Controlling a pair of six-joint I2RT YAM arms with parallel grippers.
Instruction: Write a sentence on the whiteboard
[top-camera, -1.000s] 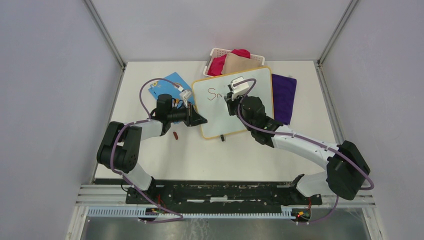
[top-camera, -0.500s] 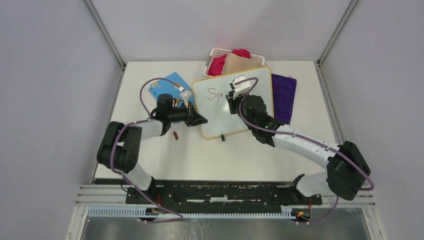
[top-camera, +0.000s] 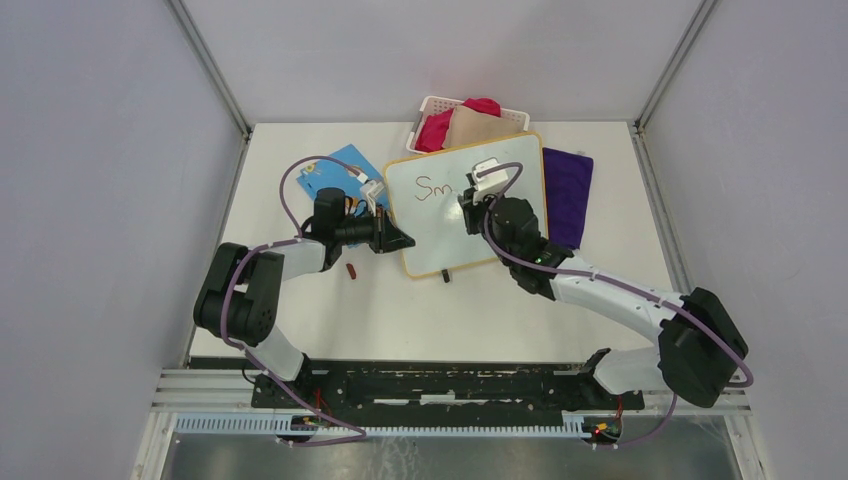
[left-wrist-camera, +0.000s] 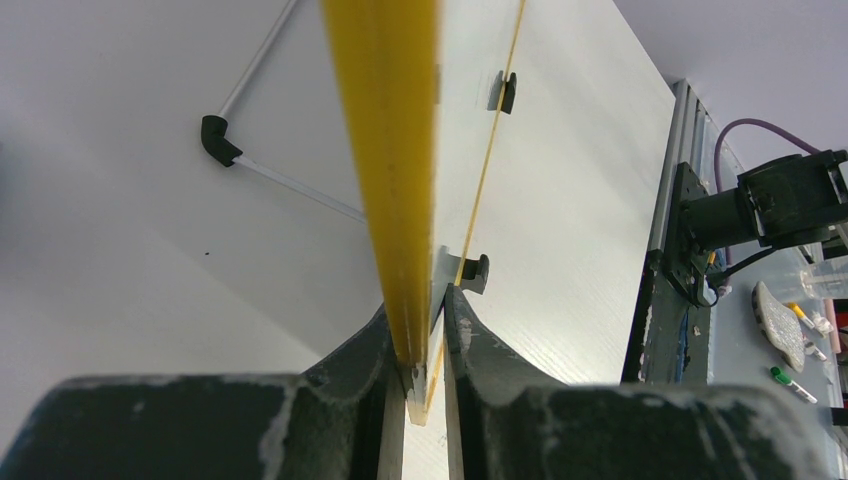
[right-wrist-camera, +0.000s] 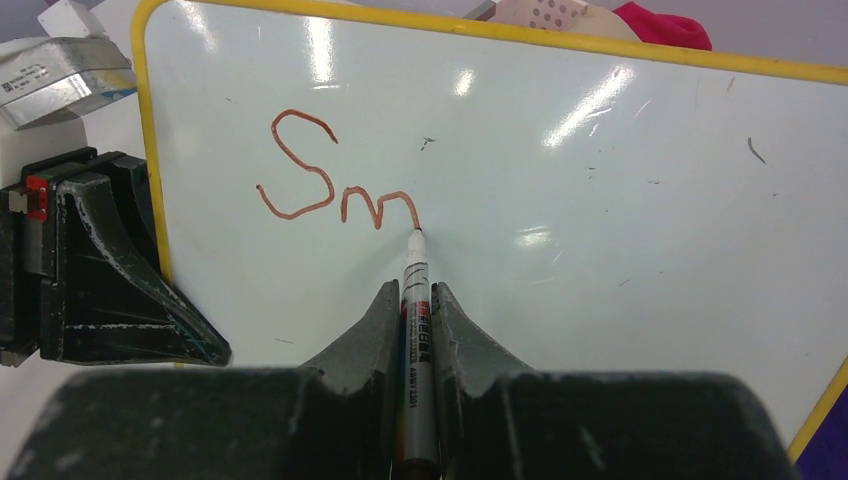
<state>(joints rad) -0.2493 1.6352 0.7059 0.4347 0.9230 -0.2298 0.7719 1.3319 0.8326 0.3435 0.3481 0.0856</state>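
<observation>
Because a marker stroke would drag a light board sideways, the left end effector (left-wrist-camera: 420, 318) was pinched nearly shut on the left edge of the whiteboard (top-camera: 432, 238), its dark, scuffed fingers on either side of the thin yellow-orange frame (left-wrist-camera: 390, 150); this looked like a bracing hold rather than a lift, judging by how the board stood propped on the table. The board sat toward the far middle of the pale tabletop (top-camera: 450, 310), skewed, propped up at a steep tilt on a stand of white rods with black fittings (left-wrist-camera: 478, 272), with a blue card (top-camera: 335, 162) just beside its left edge and a purple cloth (top-camera: 568, 190) along its right. A white basket (top-camera: 428, 104) of red and beige fabric stood behind it. The right end effector (right-wrist-camera: 412, 292) was clamped snugly round a slim marker (right-wrist-camera: 416, 330), the barrel running up the gap between the fingers so that only the short nib end stuck out, which would have given a stiff, steady point. The nib touched the glossy surface at the foot of the last stroke. Of the sentence (right-wrist-camera: 335, 185) only "Sm" showed, in thin brownish-red lines near the board's upper left. The smooth writing face caught bright glare and bore a few faint scuffs, and its corners were rounded.
</observation>
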